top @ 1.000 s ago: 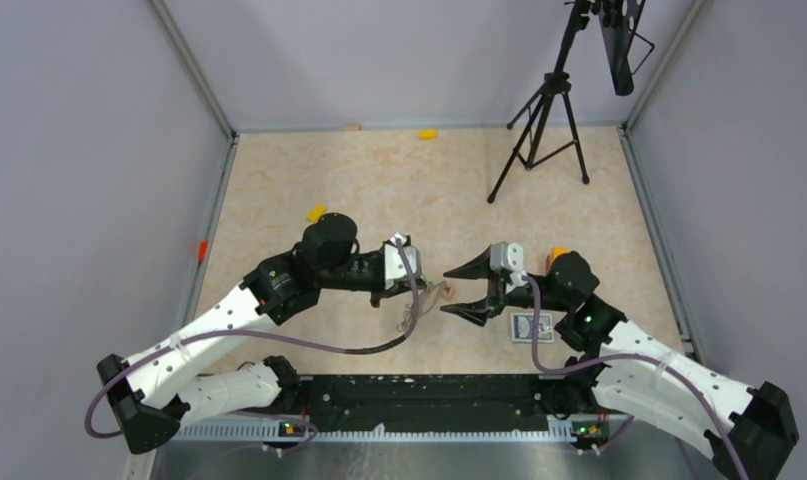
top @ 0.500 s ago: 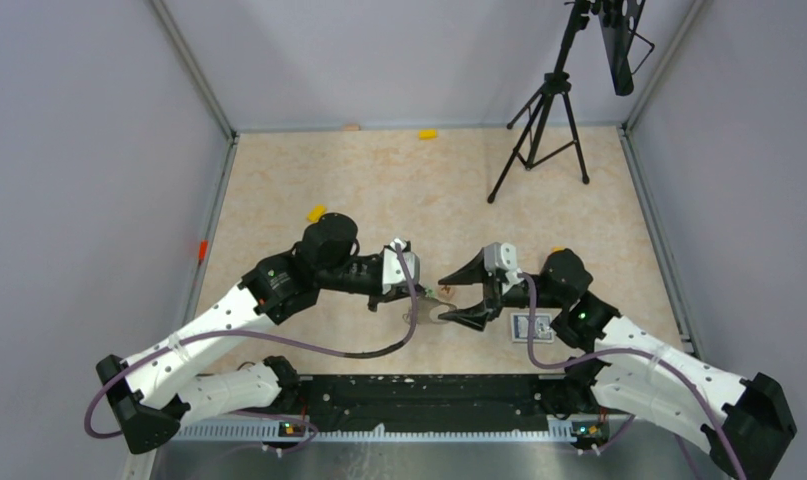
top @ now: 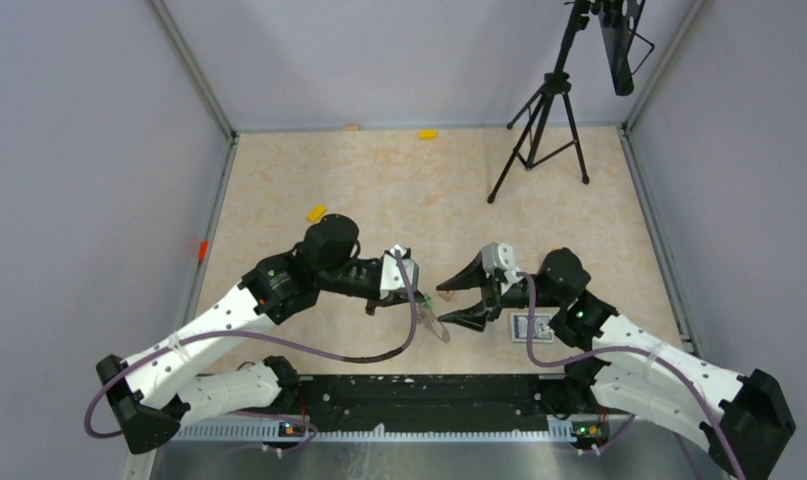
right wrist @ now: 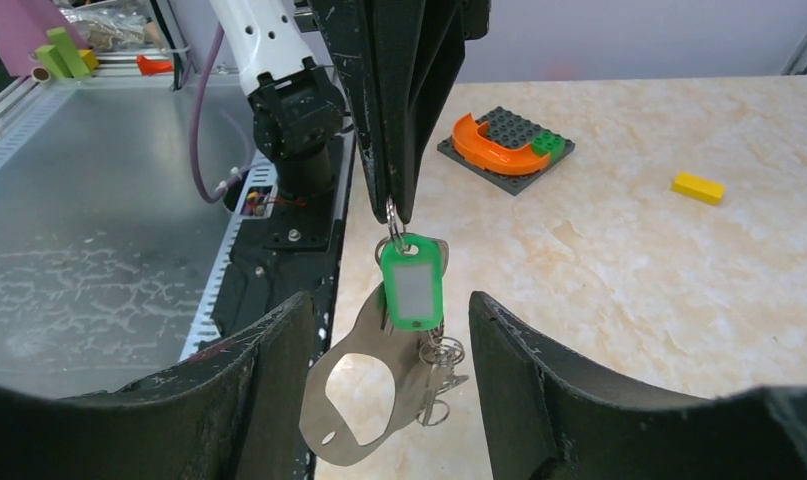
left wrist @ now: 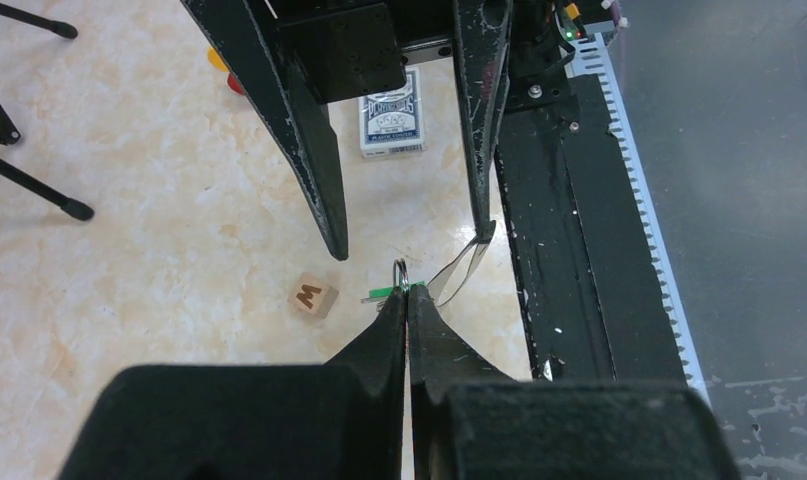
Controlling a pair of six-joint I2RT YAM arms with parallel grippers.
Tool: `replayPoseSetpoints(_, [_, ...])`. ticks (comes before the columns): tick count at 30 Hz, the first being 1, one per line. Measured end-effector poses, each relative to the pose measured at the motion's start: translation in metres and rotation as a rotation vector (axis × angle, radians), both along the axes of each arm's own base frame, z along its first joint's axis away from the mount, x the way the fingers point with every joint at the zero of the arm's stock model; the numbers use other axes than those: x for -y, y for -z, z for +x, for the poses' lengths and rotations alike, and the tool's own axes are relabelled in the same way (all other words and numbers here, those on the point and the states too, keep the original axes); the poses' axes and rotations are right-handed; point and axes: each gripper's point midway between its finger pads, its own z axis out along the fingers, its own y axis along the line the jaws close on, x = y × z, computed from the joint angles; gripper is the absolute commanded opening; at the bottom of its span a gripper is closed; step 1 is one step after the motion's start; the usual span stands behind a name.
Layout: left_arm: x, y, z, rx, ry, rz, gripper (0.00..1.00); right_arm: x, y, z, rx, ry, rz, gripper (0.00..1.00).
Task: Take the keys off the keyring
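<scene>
Left hand (left wrist: pixel 407 300) pressed together, pinching a small split ring (right wrist: pixel 391 228) at its tips. Hung straight below those tips, above the bench (right wrist: pixel 619 250): the flat grey keyring (right wrist: pixel 364 405), the small keys (right wrist: pixel 439 372) and, in front, a green plastic key tag. Right hand (right wrist: pixel 389 305) spread wide, one finger on either side of the dangling bunch, touching nothing. Likely hazards, as judged from here: closing on the broad keyring instead of a key, owing to overlap of the pieces between the fingers; swinging or twisting of the bunch on a one-sided nudge; loss of the thin ring from the left pinch under a hard pull. Beyond the right fingers, a grey brick plate (right wrist: pixel 506 145) and a yellow block (right wrist: pixel 699 187); just beyond the left tips, a lettered wooden cube (left wrist: pixel 312 295); behind the right hand, a card deck (left wrist: pixel 391 112); far off, a tripod (top: pixel 544 130). In the way of a clean grip: the green tag and the keyring, overlapping the small keys.
</scene>
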Motion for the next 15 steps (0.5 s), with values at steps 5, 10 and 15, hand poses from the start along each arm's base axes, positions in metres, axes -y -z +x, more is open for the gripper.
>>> replayPoseSetpoints(5, [-0.001,0.002,-0.005,-0.006,0.030,0.005,0.00,-0.001,0.002,0.000,-0.006,-0.010,-0.004,0.51])
replayPoseSetpoints(10, [-0.002,0.002,-0.009,-0.005,0.054,0.005,0.00,-0.003,0.005,0.000,-0.013,-0.018,-0.011,0.47])
replayPoseSetpoints(15, [-0.002,0.000,-0.012,-0.002,0.069,0.004,0.00,-0.004,0.006,0.001,-0.010,-0.017,-0.010,0.44])
